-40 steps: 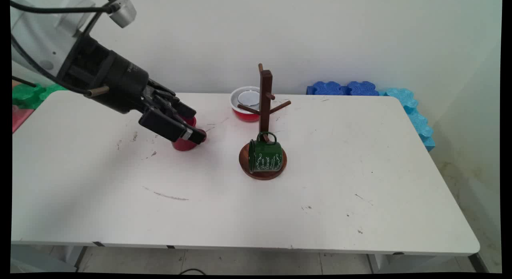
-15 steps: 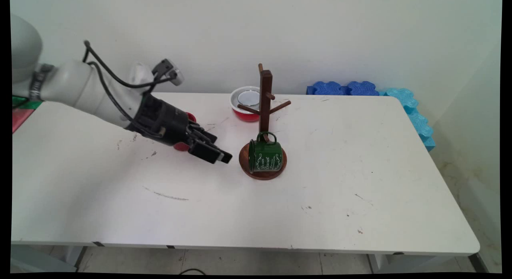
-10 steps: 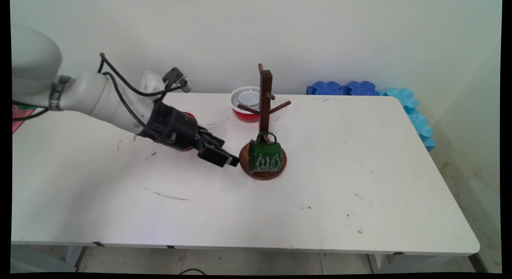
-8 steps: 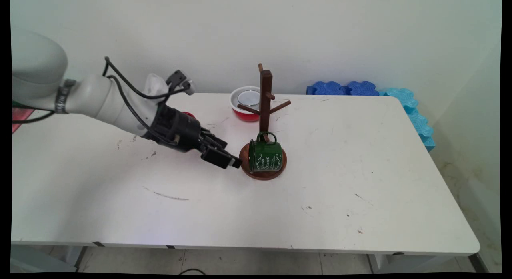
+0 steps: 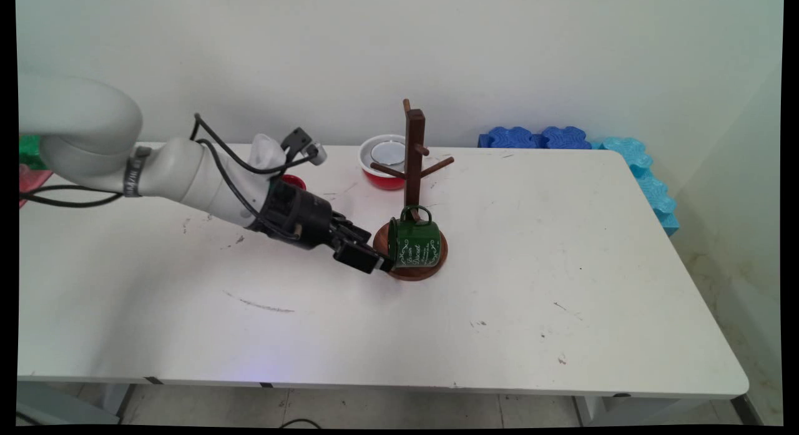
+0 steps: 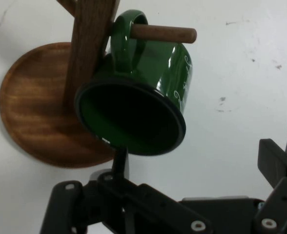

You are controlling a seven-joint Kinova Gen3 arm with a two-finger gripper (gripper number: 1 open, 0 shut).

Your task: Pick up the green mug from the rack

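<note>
1. The gripper [image 5: 374, 262] [image 6: 197, 148] sits low over the table [image 5: 562, 266], left of centre. It reaches in from the left and points right, at the mug.
2. The claw's fingers [image 6: 274, 163] are spread apart with nothing clamped between them. In the hand view one finger rises at the mug's lower rim and the other stands well off to the right over bare table.
3. The green mug [image 5: 414, 243] [image 6: 138, 97] hangs by its handle on a low peg [image 6: 163, 33] of the wooden stand [image 5: 413, 148]. It is tilted, with its open mouth facing left toward the gripper. It has white lettering on the side and a dark rim.
4. In the main view the gripper tip is right at the mug's mouth edge, over the left rim of the stand's round base [image 5: 431, 271] [image 6: 31, 112]. I cannot tell whether it touches the mug.
5. The stand is upright near the table's middle, and its upper pegs are bare.
6. A red bowl [image 5: 382, 166] with a white inside sits behind the stand, near the table's far edge.
7. A red cup [image 5: 292, 181] is behind the arm, mostly hidden, well left of the stand.
8. Blue foam blocks [image 5: 537, 137] lie along the wall at the far right corner and run down the table's right side.
9. Black cables [image 5: 225, 173] loop along the arm's wrist.
</note>
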